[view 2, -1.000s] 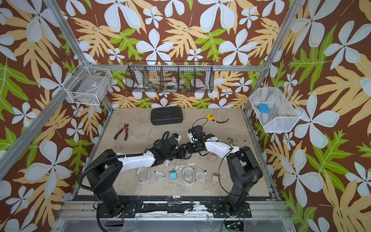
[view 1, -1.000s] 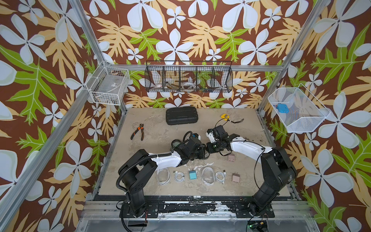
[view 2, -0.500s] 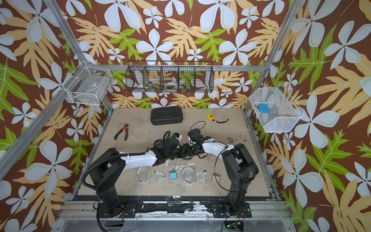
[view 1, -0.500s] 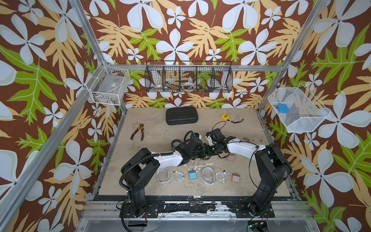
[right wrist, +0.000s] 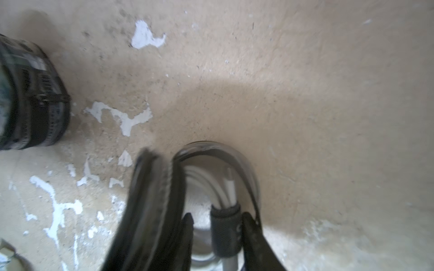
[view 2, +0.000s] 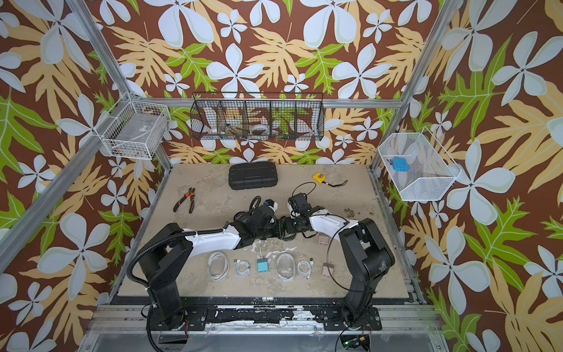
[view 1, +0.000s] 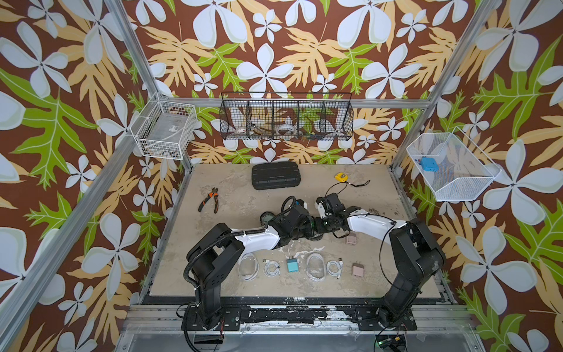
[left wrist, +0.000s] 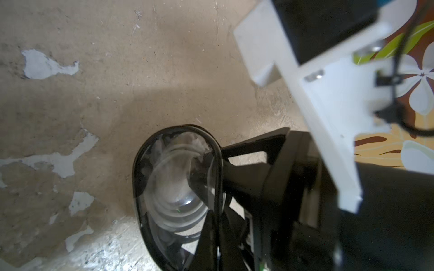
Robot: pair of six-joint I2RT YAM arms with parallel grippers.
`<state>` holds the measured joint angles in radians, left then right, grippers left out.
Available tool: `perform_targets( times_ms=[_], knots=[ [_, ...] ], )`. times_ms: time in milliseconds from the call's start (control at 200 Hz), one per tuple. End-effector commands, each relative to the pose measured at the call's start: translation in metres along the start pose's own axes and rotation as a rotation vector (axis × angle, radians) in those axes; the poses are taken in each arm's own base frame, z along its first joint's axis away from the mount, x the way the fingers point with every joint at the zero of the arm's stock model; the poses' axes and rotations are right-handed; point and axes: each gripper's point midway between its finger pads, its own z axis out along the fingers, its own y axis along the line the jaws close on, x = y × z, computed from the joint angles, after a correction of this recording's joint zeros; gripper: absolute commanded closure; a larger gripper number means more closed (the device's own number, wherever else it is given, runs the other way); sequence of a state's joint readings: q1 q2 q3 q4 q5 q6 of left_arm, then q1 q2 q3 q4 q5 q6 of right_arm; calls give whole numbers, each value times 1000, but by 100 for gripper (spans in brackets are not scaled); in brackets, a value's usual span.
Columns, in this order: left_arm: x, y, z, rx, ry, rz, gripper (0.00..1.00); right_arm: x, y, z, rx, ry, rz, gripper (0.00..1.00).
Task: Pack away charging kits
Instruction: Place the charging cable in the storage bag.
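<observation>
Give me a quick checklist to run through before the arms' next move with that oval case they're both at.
1. Left gripper clamped on black-rimmed oval case: ok.
2. Coiled white cable inside the case: ok.
3. Right gripper open: ok, jaws apart either side of the cable's black strap.
4. Right gripper clear of the case: not ok, fingertips inside it.
5. Case closed: not ok, halves stand apart.
6. Plug packed: cannot tell; a dusty-pink plug lies on the table.

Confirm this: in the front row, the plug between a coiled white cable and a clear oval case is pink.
Wrong colour: the plug between the coiled white cable and the clear oval case is teal, not pink, as both top views show.
</observation>
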<state>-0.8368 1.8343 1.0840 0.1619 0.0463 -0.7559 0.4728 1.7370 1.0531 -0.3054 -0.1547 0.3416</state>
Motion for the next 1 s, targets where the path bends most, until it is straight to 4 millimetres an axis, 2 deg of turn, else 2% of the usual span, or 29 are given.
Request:
perform_targets(
  times_ms=[0, 155, 260, 390, 490, 581, 651, 761, 996],
  knots=[
    [-3, 9, 2, -68, -1, 23, 100, -6, 1, -18, -14, -39, 9, 53],
    [-8, 12, 1, -103, -14, 40, 100, -9, -12, -55, -35, -109, 44, 45],
    [-13, 8, 0, -98, -25, 55, 100, -3, -26, -69, -24, -122, 72, 39],
    [-15, 6, -4, -110, -20, 90, 100, 8, -68, -81, 62, -128, 178, 30],
    [-18, 6, -10, -129, -34, 118, 100, 21, -109, -92, 158, -150, 254, 24],
    [-18, 4, -13, -126, -34, 132, 100, 35, -131, -93, 246, -117, 258, 20],
    [-16, 4, -13, -120, -26, 135, 100, 45, -132, -85, 238, -78, 256, 18],
    [-14, 6, -12, -120, -19, 135, 100, 57, -119, -69, 152, -39, 270, 20],
    [-13, 7, -13, -121, -22, 130, 100, 80, -118, -61, 146, 17, 272, 25]
  ],
)
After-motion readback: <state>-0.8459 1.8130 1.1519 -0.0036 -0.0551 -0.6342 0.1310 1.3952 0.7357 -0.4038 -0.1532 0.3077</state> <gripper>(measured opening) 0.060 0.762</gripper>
